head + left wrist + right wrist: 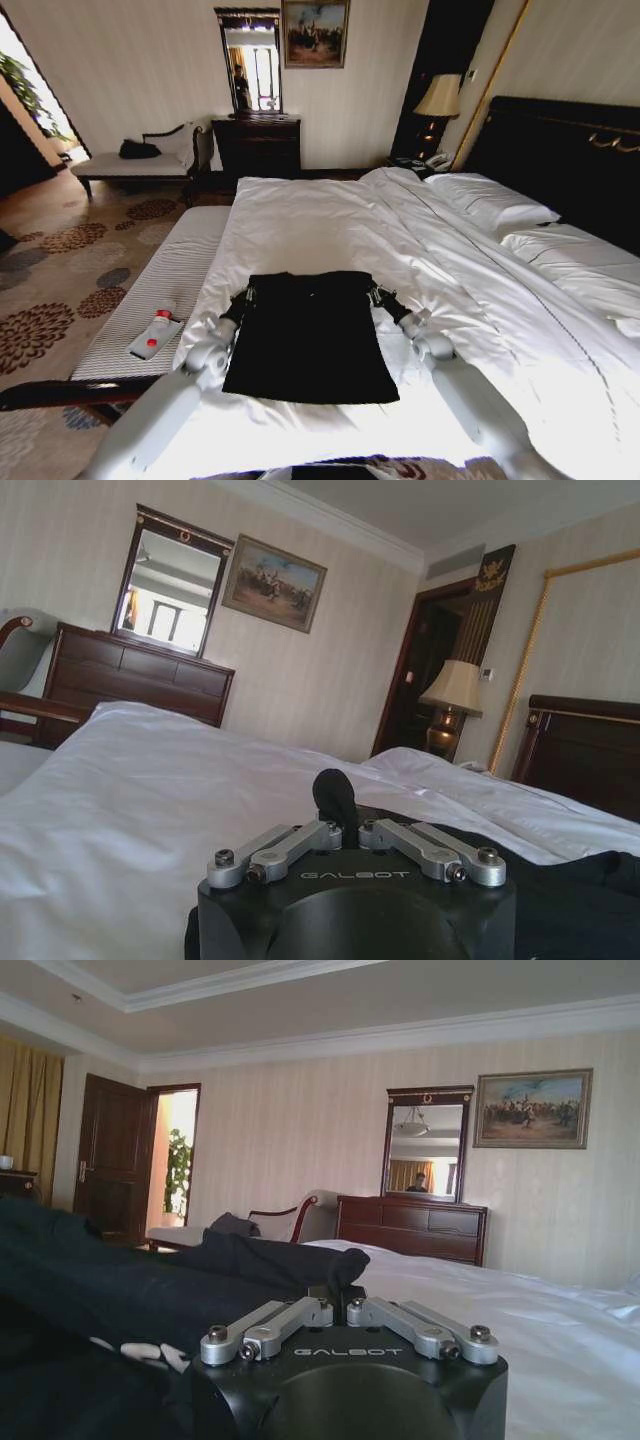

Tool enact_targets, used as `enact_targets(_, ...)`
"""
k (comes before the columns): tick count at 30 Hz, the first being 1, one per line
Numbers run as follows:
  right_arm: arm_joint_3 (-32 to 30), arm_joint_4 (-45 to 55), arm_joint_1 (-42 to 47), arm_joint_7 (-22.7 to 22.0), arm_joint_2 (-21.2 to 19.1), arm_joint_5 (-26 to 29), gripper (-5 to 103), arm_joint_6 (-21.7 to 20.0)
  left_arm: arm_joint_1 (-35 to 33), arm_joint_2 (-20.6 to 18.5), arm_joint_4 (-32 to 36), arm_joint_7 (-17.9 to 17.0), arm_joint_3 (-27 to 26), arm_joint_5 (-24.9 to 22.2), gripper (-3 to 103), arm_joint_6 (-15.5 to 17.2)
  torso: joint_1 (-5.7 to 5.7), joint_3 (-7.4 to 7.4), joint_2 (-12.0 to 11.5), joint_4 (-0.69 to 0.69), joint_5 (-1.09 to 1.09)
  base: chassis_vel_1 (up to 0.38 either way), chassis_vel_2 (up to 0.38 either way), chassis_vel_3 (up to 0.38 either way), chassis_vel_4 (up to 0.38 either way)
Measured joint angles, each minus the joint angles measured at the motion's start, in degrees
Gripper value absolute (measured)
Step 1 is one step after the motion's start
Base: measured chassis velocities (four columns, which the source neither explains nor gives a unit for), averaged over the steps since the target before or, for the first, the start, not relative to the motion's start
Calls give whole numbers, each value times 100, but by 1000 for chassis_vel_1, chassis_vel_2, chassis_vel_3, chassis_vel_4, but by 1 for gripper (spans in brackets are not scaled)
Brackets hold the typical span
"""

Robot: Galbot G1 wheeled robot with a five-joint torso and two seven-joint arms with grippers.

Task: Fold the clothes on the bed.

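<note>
With the black T-shirt [310, 335] held up at lower centre over the bed [330, 225], the left gripper [245, 297] and right gripper [378, 296] each pinch a far corner closed; an uneven pull could let one slip, skewing the fold.

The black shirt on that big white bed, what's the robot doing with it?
The robot is folding a black soft-fabric T-shirt with its far edge held up off the big white-sheeted bed. Its left gripper pinches one far corner of the shirt and its right gripper pinches the other, both shut on the cloth. The shirt already looks like a narrow rectangle, with no sleeves sticking out. A small red-and-white bottle sits on the grey striped bench beside the bed.
</note>
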State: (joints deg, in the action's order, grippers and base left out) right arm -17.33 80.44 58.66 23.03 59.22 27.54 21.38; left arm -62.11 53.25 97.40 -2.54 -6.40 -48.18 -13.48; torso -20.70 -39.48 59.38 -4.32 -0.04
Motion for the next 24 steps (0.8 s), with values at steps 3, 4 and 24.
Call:
enact_targets(3,-170,232,355,-4,45,-80,1,32,-235,-26,201,-29,-130,104,2,-46,0,-1,0,-2,1,0,0,0,0)
enact_targets(4,-170,232,355,-4,45,-80,1,32,-235,-26,201,-29,-130,104,2,-46,0,-1,0,-2,1,0,0,0,0)
enact_targets(24,-513,1107,1712,-30,322,-550,1,281,-1978,-128,978,97,-1074,648,2,-262,-1,-1,-1,0,0,0,0,0,0)
